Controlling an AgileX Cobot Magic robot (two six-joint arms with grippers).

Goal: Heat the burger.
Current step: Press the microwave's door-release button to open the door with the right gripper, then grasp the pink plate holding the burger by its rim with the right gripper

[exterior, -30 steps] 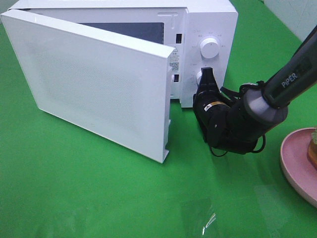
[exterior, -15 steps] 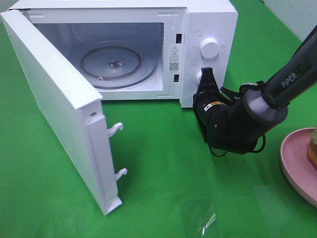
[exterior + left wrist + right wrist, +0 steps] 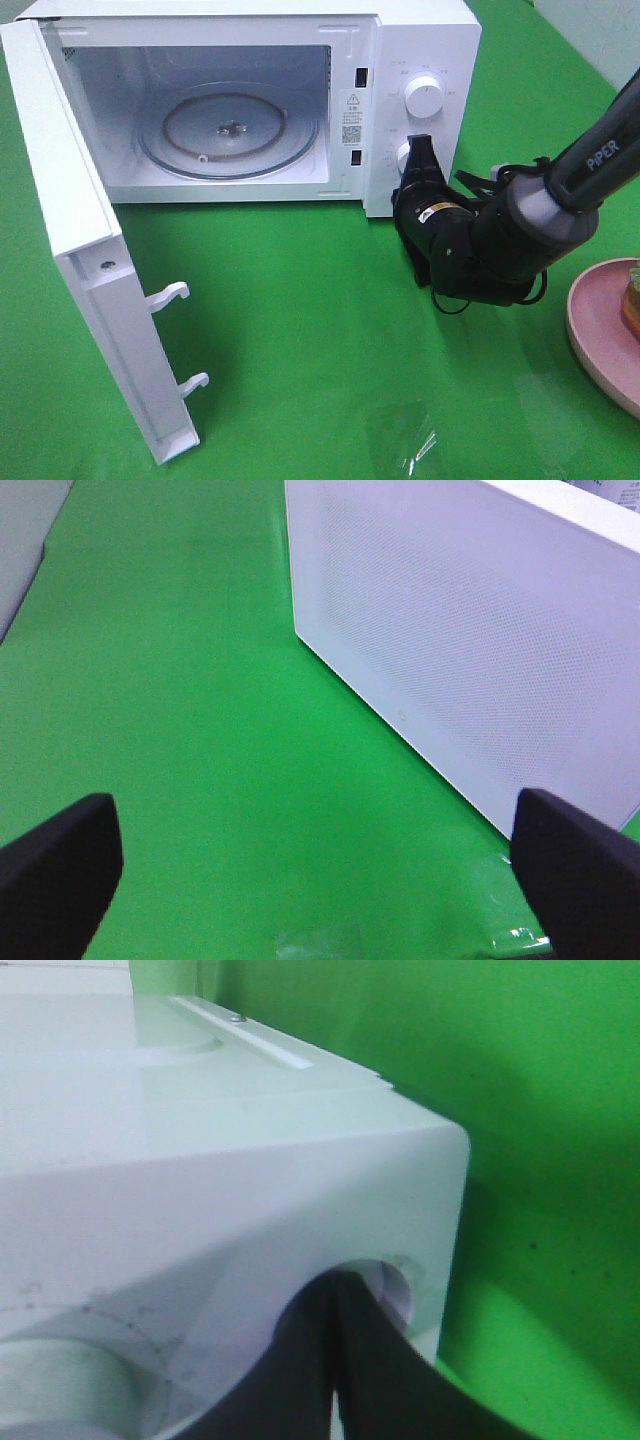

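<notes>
The microwave door (image 3: 75, 250) is left wide open, the right gripper (image 3: 419, 150) is pressed closed against the lower button (image 3: 395, 1282), the left gripper (image 3: 320, 870) is spread wide, and the burger (image 3: 632, 300) is parked on the pink plate (image 3: 598, 335) off right.

Exterior high view: the round pink plate (image 3: 598, 330) is cut by the right edge, and the burger (image 3: 633, 298) on it shows only as a brown-and-green sliver. The lower dial (image 3: 403, 156) of the white microwave (image 3: 420, 30) is largely hidden behind the black right gripper (image 3: 420, 152). The dial markings and the printed sticker (image 3: 352, 118) are too small to read.
</notes>
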